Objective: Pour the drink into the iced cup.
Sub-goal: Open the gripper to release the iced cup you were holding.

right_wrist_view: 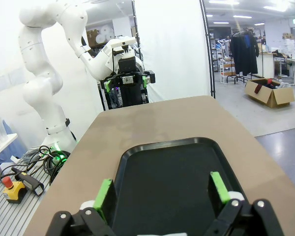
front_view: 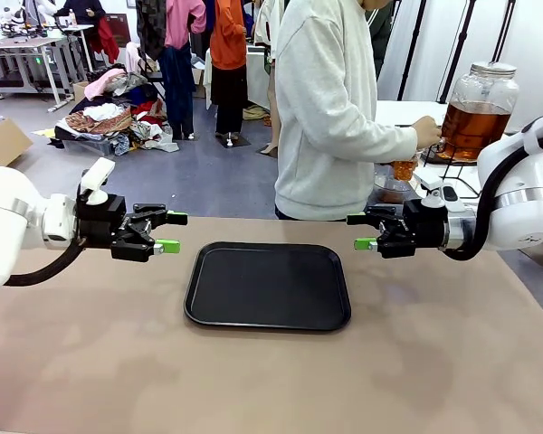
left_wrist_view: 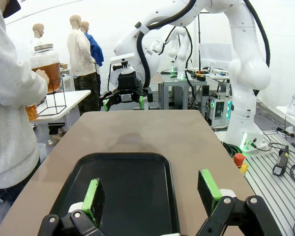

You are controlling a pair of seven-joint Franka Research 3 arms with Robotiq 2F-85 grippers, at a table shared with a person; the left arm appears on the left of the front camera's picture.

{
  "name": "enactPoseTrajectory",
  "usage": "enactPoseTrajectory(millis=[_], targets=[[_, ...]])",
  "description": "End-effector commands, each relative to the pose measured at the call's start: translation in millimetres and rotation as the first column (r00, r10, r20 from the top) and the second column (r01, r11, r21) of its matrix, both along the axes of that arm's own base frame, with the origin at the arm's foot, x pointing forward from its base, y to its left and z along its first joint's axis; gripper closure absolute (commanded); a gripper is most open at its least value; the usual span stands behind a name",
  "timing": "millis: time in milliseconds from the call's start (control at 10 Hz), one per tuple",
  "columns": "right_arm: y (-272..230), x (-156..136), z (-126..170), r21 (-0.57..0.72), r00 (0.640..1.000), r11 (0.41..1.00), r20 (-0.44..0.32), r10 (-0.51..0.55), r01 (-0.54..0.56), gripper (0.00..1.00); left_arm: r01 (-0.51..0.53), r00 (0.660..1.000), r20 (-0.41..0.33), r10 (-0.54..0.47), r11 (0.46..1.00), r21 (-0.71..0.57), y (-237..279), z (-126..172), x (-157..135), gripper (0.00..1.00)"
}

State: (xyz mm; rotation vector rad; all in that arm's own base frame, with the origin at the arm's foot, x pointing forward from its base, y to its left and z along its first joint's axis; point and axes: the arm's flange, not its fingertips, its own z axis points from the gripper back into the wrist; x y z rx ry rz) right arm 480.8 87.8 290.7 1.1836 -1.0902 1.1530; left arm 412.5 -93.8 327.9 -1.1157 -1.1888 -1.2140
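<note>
The drink (front_view: pixel 471 127) is amber liquid in a big glass jar dispenser (left_wrist_view: pixel 45 69) with a metal lid, on a wire stand on a side table at the far right. A person (front_view: pixel 330 108) in a pale sweatshirt has a hand (front_view: pixel 425 133) at its tap. Below the tap is a cup (front_view: pixel 404 169) with amber liquid in it; whether it holds ice is too small to tell. My left gripper (front_view: pixel 174 231) and right gripper (front_view: pixel 357 231) hover open and empty on either side of a black tray (front_view: pixel 267 285). Open green pads (left_wrist_view: pixel 93 196) (right_wrist_view: pixel 219 189) show above the tray in both wrist views.
The empty black tray (left_wrist_view: pixel 128 187) (right_wrist_view: pixel 177 177) lies mid-table on the tan tabletop (front_view: pixel 434 362). Each wrist view shows the other arm's gripper (left_wrist_view: pixel 125 96) (right_wrist_view: pixel 128 81) across the table. Clothes piles and boxes lie on the floor beyond.
</note>
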Motion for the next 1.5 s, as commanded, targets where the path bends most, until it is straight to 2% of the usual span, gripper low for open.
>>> enactPoseTrajectory(millis=[0, 1400], targets=[[0.3, 1.0, 1.7, -0.005, 1.000, 1.000, -0.002, -0.001, 0.001, 0.00, -0.003, 1.000, 0.010, 0.003, 1.000, -0.004, 0.2, 1.5, -1.9, 0.00], [0.3, 1.0, 1.7, -0.005, 1.000, 1.000, -0.002, -0.001, 0.001, 0.00, -0.003, 1.000, 0.010, 0.003, 1.000, -0.004, 0.2, 1.5, -1.9, 0.00]])
